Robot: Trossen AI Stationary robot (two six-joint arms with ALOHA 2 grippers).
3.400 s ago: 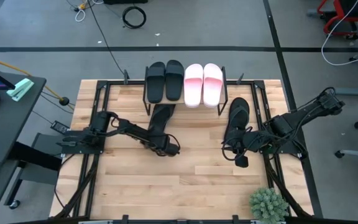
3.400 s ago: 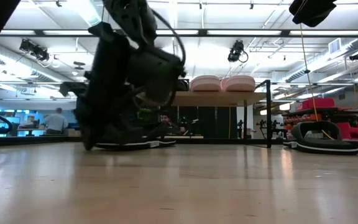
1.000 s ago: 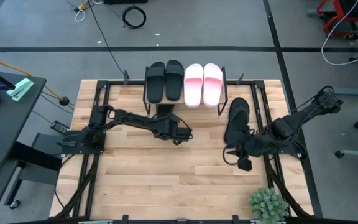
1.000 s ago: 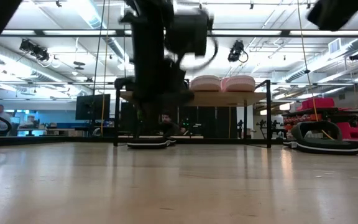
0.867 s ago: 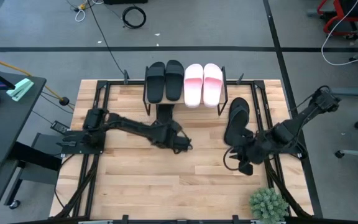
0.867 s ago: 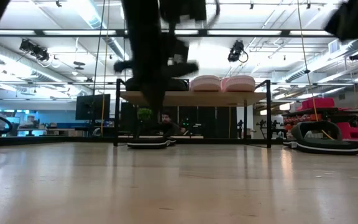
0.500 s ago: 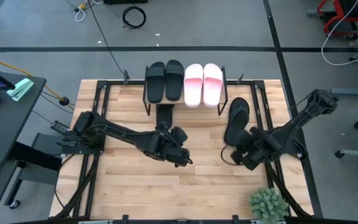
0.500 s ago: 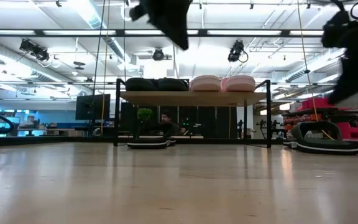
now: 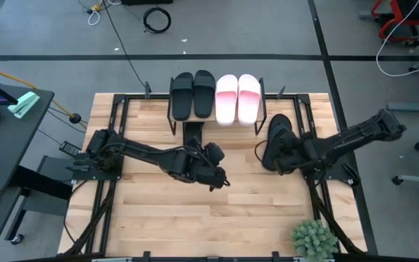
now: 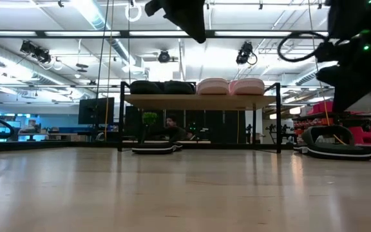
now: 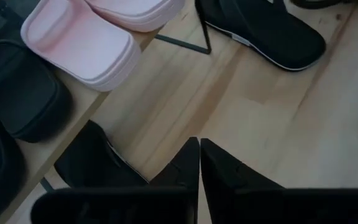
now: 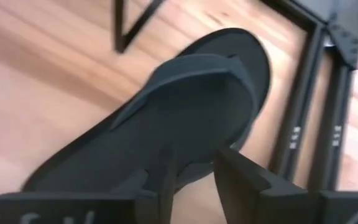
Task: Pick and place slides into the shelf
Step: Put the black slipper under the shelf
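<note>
At the table's (image 9: 158,218) far edge stood the shelf (image 10: 198,100), its top board carrying two black slides (image 9: 192,95) and two pink slides (image 9: 237,97) side by side. Beneath the shelf a third black slide (image 10: 152,149) lay flat on the table. Near the table's right edge lay the last black slide (image 12: 166,118), with the right gripper (image 12: 191,171) poised over its heel, fingers parted around nothing. Mid-table, the left gripper (image 11: 199,163) hung empty, its fingers pressed together.
</note>
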